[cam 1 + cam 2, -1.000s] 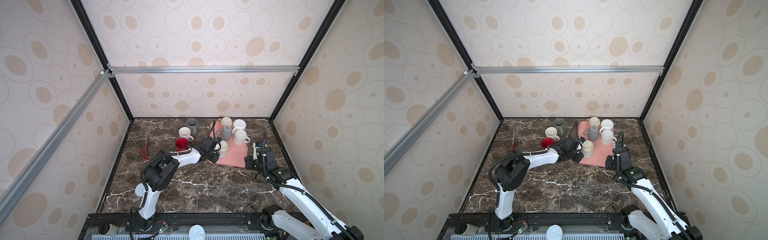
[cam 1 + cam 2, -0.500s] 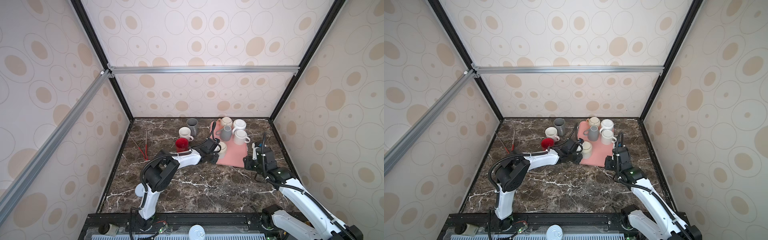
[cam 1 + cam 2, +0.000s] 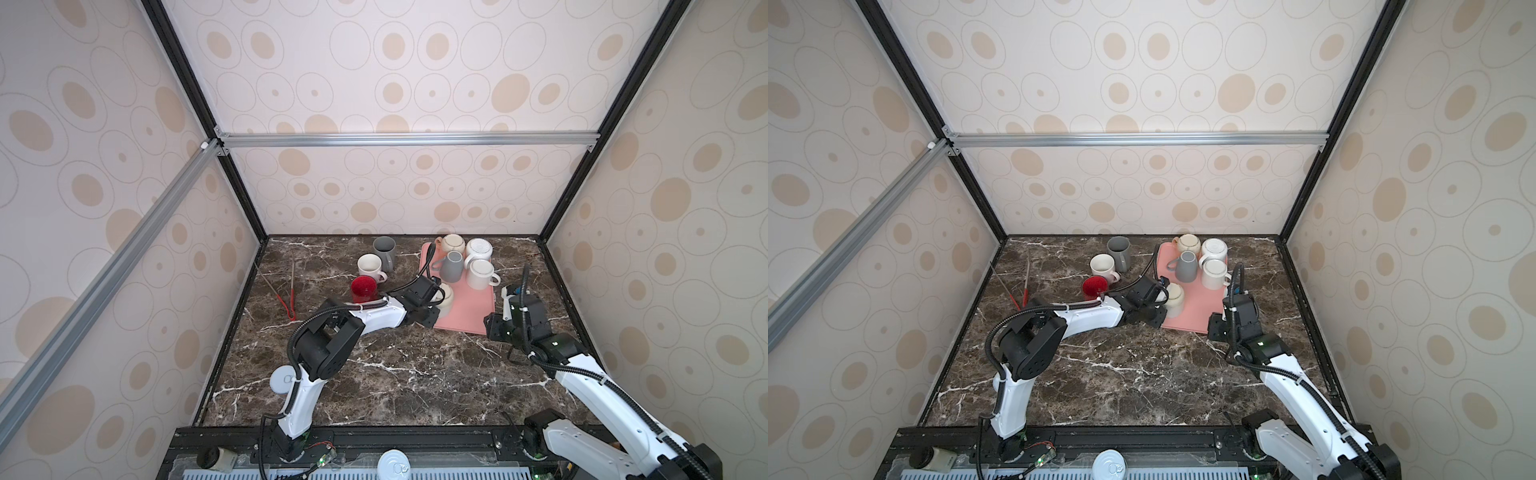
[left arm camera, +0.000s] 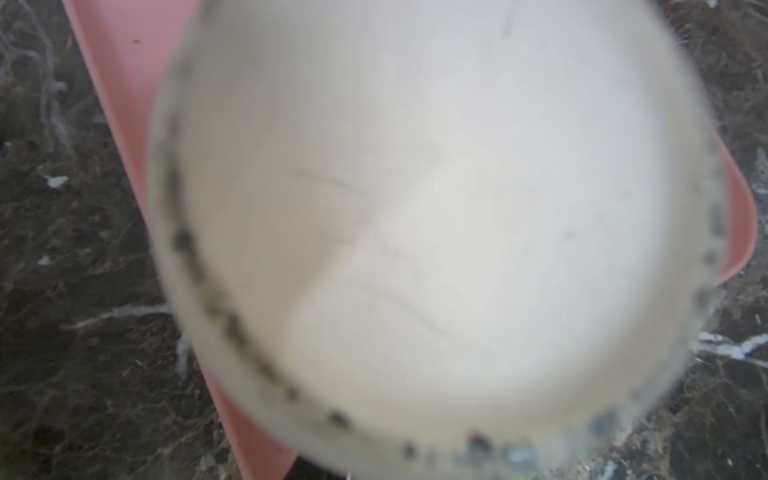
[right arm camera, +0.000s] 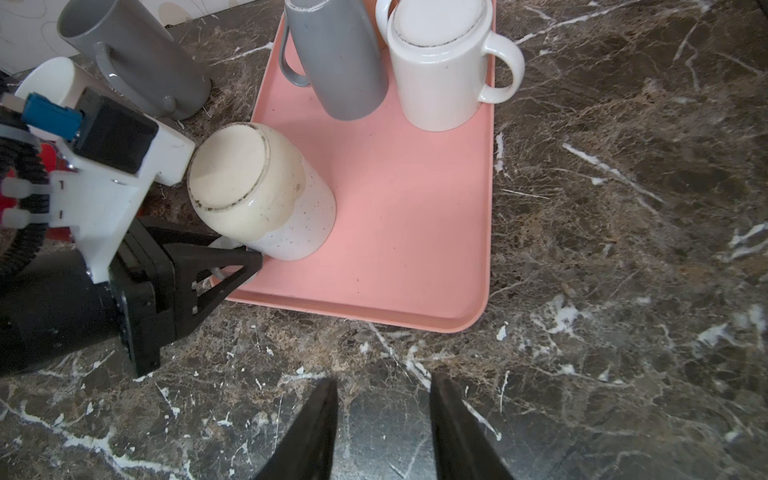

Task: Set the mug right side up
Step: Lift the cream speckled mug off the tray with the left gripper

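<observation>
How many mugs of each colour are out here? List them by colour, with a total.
Grey mugs: 2
White mugs: 3
Cream mugs: 2
Red mug: 1
Total: 8 mugs

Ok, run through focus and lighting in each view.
Left wrist view: the mug fills the frame and is badly out of focus, and the tray is soft too. Right wrist view: sharp, with mug and tray crisp. Both top views: even light, soft shadows, and wide-angle distortion that splays the posts outward.
</observation>
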Controlling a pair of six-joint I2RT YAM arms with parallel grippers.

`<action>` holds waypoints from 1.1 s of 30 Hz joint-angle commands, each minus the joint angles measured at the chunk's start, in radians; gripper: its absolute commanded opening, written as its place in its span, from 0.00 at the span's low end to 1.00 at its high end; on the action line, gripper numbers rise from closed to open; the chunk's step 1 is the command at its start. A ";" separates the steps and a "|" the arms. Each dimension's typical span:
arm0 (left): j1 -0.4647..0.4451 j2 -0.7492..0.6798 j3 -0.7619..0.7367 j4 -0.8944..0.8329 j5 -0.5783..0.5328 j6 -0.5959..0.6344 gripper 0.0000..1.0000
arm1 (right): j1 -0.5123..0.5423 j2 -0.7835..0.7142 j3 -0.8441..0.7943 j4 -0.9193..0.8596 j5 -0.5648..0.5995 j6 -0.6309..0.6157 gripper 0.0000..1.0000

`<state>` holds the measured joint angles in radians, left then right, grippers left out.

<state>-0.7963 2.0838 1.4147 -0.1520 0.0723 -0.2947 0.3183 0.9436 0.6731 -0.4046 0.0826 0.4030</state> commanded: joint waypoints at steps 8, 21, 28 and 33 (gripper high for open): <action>0.005 -0.022 0.079 -0.041 -0.017 0.033 0.00 | -0.008 0.002 0.003 0.004 -0.001 0.008 0.44; 0.008 -0.246 -0.047 0.137 0.035 -0.013 0.00 | -0.008 -0.047 -0.004 -0.014 -0.003 0.030 0.45; 0.043 -0.271 -0.166 0.270 0.151 -0.136 0.00 | -0.008 -0.083 -0.005 -0.038 0.000 0.034 0.45; 0.076 -0.290 -0.257 0.407 0.266 -0.264 0.00 | -0.008 -0.114 -0.012 -0.050 0.001 0.046 0.45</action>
<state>-0.7433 1.8362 1.1648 0.0734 0.2485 -0.4583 0.3183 0.8516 0.6731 -0.4301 0.0814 0.4305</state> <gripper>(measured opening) 0.181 0.448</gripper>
